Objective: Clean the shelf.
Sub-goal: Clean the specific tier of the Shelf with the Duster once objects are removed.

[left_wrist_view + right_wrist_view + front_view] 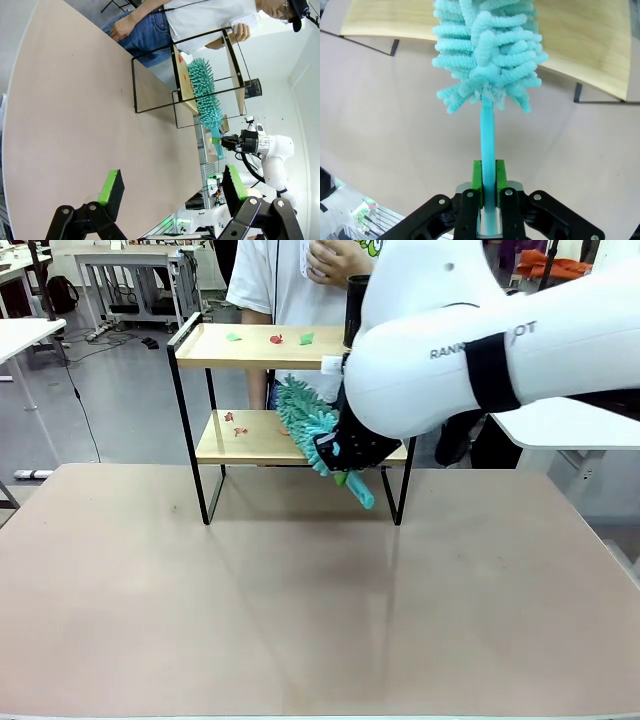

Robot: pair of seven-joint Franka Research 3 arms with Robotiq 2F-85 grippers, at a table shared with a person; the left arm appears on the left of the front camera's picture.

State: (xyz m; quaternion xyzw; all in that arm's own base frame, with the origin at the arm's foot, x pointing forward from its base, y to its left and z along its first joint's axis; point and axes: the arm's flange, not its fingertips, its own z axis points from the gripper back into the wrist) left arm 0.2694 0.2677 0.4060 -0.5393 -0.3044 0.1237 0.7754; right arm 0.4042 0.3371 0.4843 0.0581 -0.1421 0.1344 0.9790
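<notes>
shelf (240, 345) on table (300, 620), person just behind | right gripper (488, 182) clamps duster (487, 60) handle — head seemingly touching lower board | left gripper (173, 184) wide, well off shelf | sweep flat toward scraps (240, 430) — avoid frame

A pinkish-beige table (300, 620) spreads across the foreground. At its far side stands a person (275, 285) in a white T-shirt and blue jeans (145, 30). Beyond, white tables (25, 335) stand on a grey floor (130, 410), with a dark bag (62, 292) beneath one.
</notes>
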